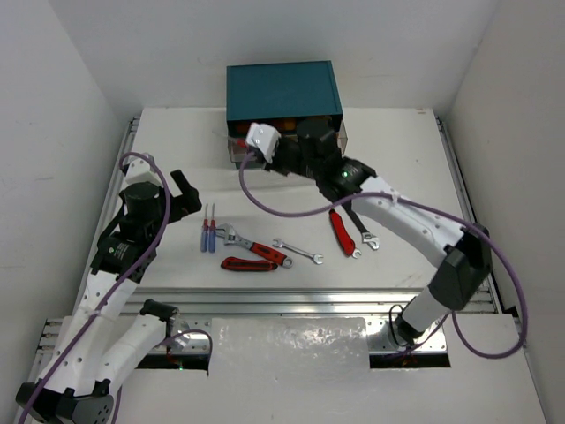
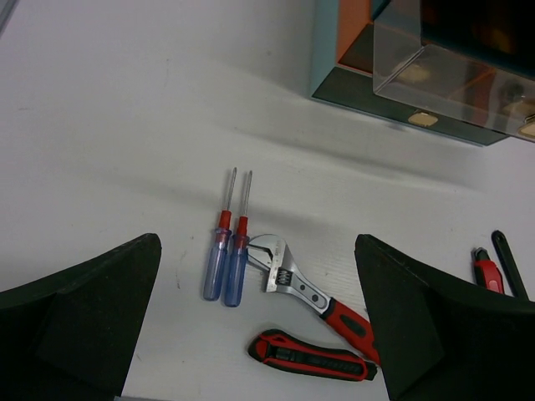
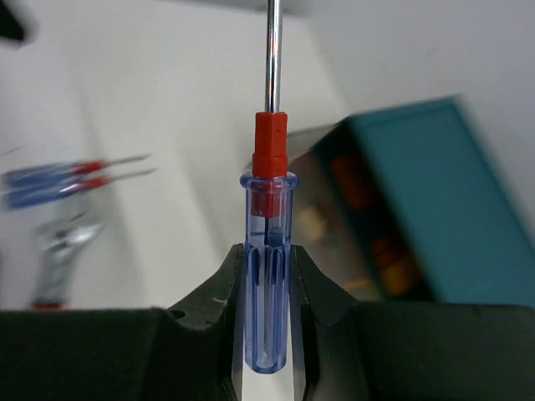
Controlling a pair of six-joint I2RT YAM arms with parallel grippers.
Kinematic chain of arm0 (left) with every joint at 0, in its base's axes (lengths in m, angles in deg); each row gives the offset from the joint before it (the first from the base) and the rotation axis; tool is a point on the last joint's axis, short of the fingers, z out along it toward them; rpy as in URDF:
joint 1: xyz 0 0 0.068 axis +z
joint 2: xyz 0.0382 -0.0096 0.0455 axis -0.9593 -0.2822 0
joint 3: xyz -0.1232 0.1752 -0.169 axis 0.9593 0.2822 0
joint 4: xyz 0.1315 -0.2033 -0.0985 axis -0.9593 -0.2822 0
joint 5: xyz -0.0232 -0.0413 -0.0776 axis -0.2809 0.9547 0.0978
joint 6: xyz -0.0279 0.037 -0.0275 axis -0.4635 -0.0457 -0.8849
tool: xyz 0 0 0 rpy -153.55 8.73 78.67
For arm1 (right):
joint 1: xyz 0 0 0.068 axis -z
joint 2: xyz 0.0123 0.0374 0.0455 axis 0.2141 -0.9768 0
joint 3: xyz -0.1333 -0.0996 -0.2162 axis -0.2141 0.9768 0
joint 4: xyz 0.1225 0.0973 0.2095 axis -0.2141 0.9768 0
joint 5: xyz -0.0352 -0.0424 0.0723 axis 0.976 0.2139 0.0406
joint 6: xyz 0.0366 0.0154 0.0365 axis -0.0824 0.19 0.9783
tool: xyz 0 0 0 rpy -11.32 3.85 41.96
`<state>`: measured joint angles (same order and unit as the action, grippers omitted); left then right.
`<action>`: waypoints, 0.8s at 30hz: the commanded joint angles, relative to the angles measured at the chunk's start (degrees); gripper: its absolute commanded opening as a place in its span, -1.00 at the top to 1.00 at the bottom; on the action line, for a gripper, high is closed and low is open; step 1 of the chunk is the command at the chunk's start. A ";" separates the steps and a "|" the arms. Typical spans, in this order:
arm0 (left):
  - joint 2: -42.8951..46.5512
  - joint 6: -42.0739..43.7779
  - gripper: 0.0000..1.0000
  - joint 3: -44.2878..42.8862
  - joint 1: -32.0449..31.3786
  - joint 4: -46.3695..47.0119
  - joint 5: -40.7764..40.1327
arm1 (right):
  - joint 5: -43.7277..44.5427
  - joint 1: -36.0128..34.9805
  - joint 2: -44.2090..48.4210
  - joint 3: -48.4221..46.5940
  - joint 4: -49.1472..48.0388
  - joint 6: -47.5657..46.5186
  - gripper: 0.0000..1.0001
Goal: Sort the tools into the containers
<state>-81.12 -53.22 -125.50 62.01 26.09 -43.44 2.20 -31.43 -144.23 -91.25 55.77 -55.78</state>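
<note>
White table [image 1: 415, 159]: your right gripper [image 3: 267, 271] is clenching a screwdriver [image 3: 269, 200], shaft pointing 12 o'clock in its wrist view, chest [image 3: 443, 192] sitting at 3 o'clock; left gripper [image 2: 257, 251] is hanging released.

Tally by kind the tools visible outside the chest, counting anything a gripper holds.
Blue-handled screwdrivers: 3 (two on the table, one in the right gripper)
Red-handled adjustable wrench: 1
Red-and-black tool, kind unclear: 1
Long red-handled tool, kind unclear: 1
Silver spanner: 1
Black spanner: 1
Total: 8
</note>
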 commanded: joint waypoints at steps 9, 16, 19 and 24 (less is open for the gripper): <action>-0.69 1.34 -1.00 -0.27 0.08 3.24 2.67 | -1.47 13.02 -18.22 -24.06 -1.98 -12.84 1.00; -0.78 1.34 -1.00 -0.01 0.26 3.51 2.76 | -4.27 17.51 -20.79 -23.38 -0.93 -9.16 0.81; -2.53 1.34 -1.00 -0.36 0.52 3.42 3.11 | -4.81 17.51 -19.21 -20.91 -1.89 -8.98 0.74; -3.68 0.73 -0.99 -0.45 0.52 3.16 3.11 | -1.65 17.69 -18.41 -21.34 -2.16 -8.28 -0.39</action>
<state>-84.84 -52.57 -125.50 62.01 26.92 -40.88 0.41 -13.64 -166.48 -111.62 57.48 -65.11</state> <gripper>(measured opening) 0.996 0.647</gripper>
